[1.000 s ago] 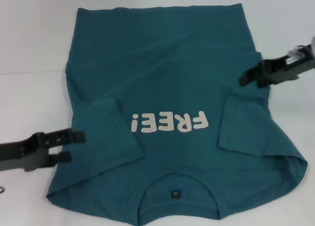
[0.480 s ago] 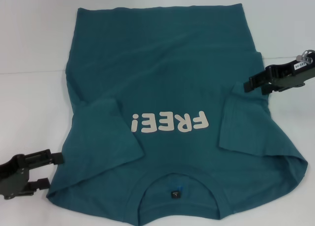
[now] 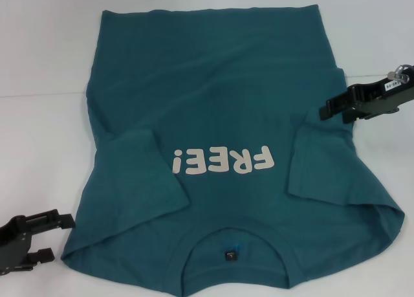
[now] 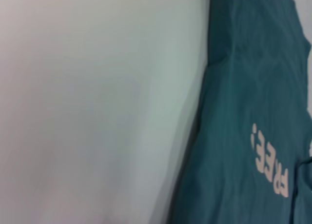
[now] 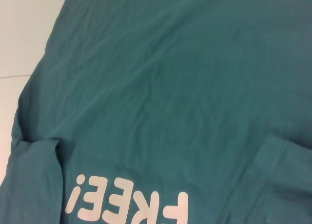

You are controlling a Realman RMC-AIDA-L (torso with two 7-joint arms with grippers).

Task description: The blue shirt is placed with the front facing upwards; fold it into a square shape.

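The blue shirt point(image 3: 213, 135) lies flat on the white table point(image 3: 39, 148), front side up, with the collar point(image 3: 233, 248) at the near edge and the hem at the far edge. Both short sleeves are folded inward onto the body — one on each side of the white lettering point(image 3: 223, 161), which reads upside down from the head view. A small dark tag point(image 3: 229, 255) shows inside the collar.

The left gripper point(image 3: 55, 235) is low at the near left corner, just beside the shirt's shoulder edge but apart from it. Its two black fingers are spread with a clear gap between them, and they hold nothing.

The right gripper point(image 3: 325, 109) hangs at the right edge of the shirt, above the folded right sleeve. Its fingers are partly spread, and no cloth is seen between them.
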